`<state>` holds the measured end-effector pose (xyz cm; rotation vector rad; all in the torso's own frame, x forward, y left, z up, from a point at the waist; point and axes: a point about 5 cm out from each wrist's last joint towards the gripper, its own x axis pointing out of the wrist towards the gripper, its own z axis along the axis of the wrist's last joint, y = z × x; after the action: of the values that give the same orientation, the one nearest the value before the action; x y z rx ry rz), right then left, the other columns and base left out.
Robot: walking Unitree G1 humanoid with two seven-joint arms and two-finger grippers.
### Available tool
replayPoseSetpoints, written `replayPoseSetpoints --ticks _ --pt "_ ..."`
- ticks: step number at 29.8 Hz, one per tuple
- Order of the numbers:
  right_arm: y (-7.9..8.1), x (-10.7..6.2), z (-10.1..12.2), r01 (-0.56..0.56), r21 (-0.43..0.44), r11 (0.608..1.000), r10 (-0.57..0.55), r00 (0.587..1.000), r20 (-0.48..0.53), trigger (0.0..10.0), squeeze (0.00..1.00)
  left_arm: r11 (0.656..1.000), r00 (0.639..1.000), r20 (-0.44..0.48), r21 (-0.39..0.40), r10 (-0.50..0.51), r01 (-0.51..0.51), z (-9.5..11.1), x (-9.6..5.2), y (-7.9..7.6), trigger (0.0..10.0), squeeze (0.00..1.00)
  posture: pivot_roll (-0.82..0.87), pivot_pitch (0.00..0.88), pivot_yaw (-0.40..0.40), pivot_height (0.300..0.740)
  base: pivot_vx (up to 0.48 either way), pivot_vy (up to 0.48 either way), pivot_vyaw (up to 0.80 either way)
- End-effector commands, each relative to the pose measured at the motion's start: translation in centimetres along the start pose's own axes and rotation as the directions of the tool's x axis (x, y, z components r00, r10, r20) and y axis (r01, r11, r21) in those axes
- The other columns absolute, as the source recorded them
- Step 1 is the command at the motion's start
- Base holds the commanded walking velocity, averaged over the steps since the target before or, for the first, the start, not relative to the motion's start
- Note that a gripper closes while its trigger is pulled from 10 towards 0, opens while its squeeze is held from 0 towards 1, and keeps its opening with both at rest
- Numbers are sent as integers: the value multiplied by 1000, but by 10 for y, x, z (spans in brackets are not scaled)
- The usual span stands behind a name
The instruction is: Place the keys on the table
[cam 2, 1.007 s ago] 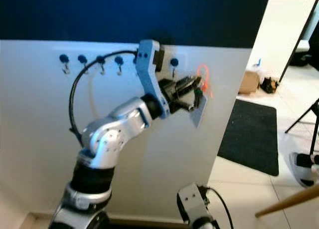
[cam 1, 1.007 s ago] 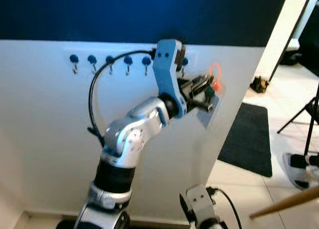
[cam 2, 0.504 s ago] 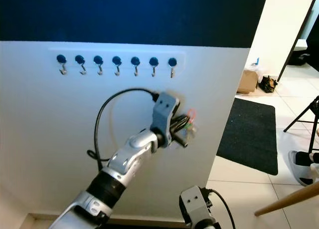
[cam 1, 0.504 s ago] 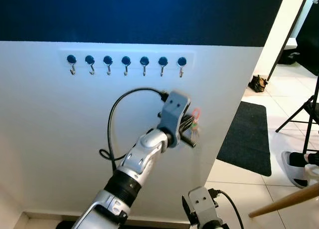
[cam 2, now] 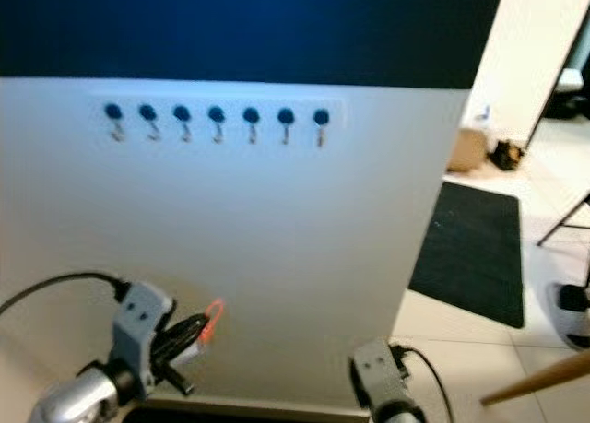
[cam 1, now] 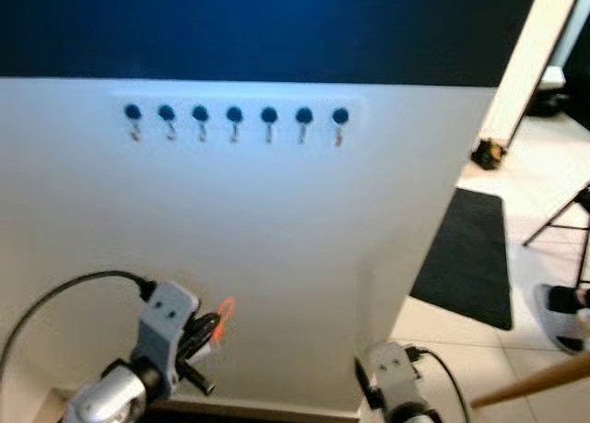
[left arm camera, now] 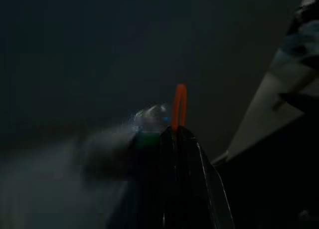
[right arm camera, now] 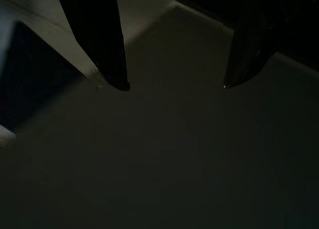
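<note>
The keys [cam 1: 218, 323], with their orange loop and a small green tag, sit pinched in my left gripper [cam 1: 205, 333], whose jaws are pressed together on them; in the left wrist view the orange loop [left arm camera: 179, 105] stands up just past my fingertips, the rest dim and blurred. My left gripper is low in front of the white wall panel [cam 1: 277, 248], well below the row of blue hooks [cam 1: 235, 119] fixed near its top edge, and a black cable [cam 1: 55, 294] arcs away from my wrist. My right gripper [right arm camera: 172, 84] hangs idle in the shade, its jaws spread with nothing between them, in front of the wall panel's lower right corner. Beyond the wall panel's right edge lie a dark mat [cam 1: 466, 257] on the tiled floor [cam 1: 516, 349] and a wooden pole [cam 1: 530, 381] slanting in low.
</note>
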<state>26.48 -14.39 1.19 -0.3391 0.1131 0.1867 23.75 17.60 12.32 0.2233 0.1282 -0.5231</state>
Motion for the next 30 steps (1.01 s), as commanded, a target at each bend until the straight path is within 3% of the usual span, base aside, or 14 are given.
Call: replayPoseSetpoints --ticks 1,11,14,16,19,24,30 --pt "-5 -10 -13 11 -2 1000 -11 998 -55 10000 0 999 998 -58 -4 35 -35 -17 3 -1 10000 0 127 153 40 740 0 0 0" --pt "-4 -12 -15 10 -1 1000 -10 998 -55 10000 0 991 987 -85 -15 133 -134 -10 4 0 10000 0 124 149 41 740 0 0 0" --pt "-3 -11 -14 8 -1 1000 -8 999 -53 10000 0 975 973 -73 12 221 -220 -14 3 7 10000 0 127 148 39 740 0 0 0" --pt "-3 -10 -13 7 -1 1000 -7 999 -52 10000 0 952 947 -100 11 305 -305 -30 0 9 10000 0 127 147 37 740 0 0 0" --pt "-3 -10 -13 7 -2 1000 -7 999 -52 10000 0 946 939 -118 9 323 -324 -34 -2 9 10000 0 128 147 37 740 0 0 0" --pt "-5 -9 -13 9 -3 1000 -9 999 -52 10000 0 895 867 -258 -20 425 -445 -71 -16 8 10000 0 123 142 34 740 0 0 0" --pt "-6 -10 -14 10 0 1000 -10 999 -53 10000 0 861 819 -325 -29 472 -508 -94 -26 6 10000 0 123 139 31 740 0 0 0"
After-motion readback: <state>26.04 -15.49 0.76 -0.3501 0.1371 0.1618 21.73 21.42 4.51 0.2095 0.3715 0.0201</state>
